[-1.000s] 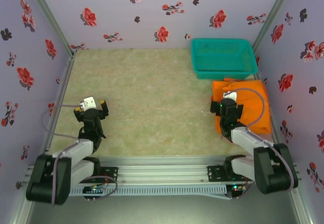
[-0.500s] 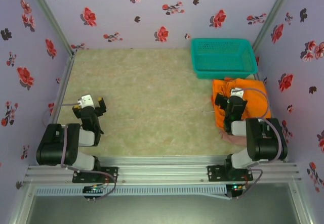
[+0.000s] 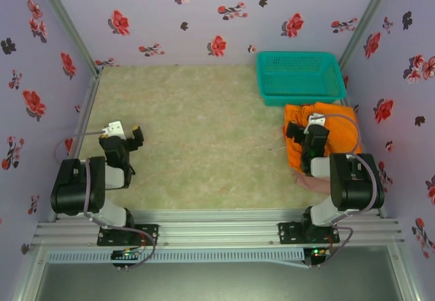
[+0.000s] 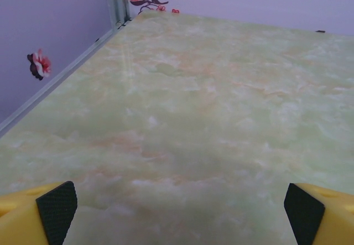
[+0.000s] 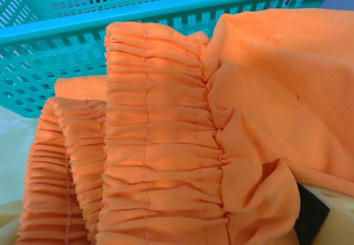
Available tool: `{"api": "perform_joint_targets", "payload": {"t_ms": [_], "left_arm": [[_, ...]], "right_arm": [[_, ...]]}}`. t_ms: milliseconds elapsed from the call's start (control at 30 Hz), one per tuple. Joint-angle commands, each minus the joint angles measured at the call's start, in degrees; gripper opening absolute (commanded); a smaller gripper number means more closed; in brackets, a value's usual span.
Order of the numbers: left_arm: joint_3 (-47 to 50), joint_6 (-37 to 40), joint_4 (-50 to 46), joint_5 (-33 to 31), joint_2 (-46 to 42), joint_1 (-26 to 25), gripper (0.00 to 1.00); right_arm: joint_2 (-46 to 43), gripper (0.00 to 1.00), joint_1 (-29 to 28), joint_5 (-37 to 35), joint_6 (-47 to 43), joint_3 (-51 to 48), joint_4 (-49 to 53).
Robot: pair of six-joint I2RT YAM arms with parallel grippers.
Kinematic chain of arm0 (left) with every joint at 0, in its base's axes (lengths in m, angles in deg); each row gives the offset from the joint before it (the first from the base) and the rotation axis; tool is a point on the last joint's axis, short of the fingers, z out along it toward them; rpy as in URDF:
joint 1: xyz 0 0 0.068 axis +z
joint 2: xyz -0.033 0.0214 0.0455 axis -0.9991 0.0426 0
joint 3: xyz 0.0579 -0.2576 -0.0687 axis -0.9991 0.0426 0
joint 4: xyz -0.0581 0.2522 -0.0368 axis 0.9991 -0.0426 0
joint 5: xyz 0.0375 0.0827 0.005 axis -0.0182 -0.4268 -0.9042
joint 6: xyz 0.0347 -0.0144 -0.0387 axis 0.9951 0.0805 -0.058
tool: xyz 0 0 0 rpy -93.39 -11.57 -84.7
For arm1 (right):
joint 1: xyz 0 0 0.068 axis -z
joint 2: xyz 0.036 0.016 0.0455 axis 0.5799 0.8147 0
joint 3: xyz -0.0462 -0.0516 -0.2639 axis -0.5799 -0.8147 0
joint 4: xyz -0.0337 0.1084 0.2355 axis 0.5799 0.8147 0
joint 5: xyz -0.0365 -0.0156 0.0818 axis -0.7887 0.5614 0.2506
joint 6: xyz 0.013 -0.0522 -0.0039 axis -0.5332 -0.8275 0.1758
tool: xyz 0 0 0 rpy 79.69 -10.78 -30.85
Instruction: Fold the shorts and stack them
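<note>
Bright orange shorts (image 3: 342, 130) lie in a rumpled pile at the right of the table, just in front of the teal basket (image 3: 299, 77). A dusty pink-beige piece of shorts (image 3: 307, 181) pokes out under their near edge. My right gripper (image 3: 309, 130) sits over the pile's left part. In the right wrist view the gathered orange waistbands (image 5: 160, 145) bulge up between its wide-apart fingers, one black pad (image 5: 312, 214) showing at the lower right; the right gripper (image 5: 166, 231) is open. My left gripper (image 3: 121, 137) hangs open over bare table at the left, its pads (image 4: 57, 210) far apart, with nothing at the left gripper (image 4: 180, 217).
The basket's mesh wall (image 5: 110, 12) stands directly behind the shorts in the right wrist view. Flowered walls enclose the table, with a metal corner post (image 4: 117, 1) ahead of the left gripper. The marbled tabletop (image 3: 204, 131) stretches between the two arms.
Both arms have reached slightly farther forward from their bases. The right gripper has shifted farther onto the orange shorts toward the basket, and the left gripper has edged slightly away from the near edge.
</note>
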Motion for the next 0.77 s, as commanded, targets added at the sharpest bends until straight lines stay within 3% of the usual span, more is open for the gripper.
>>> {"api": "perform_joint_targets", "payload": {"t_ms": [0,133,333,733], "left_arm": [[-1.56,1.49,-1.59,1.41,0.31,-0.23,0.99],[-0.47,1.45,0.43,0.8,0.25,-0.47,0.99],[-6.48,3.66,-9.43,2.64,0.43,-1.63,0.99],[-6.9,4.35,-10.11,3.0,0.52,-1.88,1.0]], "right_arm": [[0.49,0.99,-0.69,-0.2,-0.9,1.06,0.77],[0.47,0.99,-0.84,-0.47,-0.93,1.04,0.57],[0.49,0.99,-0.82,-0.45,-0.95,1.11,0.74],[0.5,0.99,-0.82,-0.36,-0.92,1.12,0.66]]}}
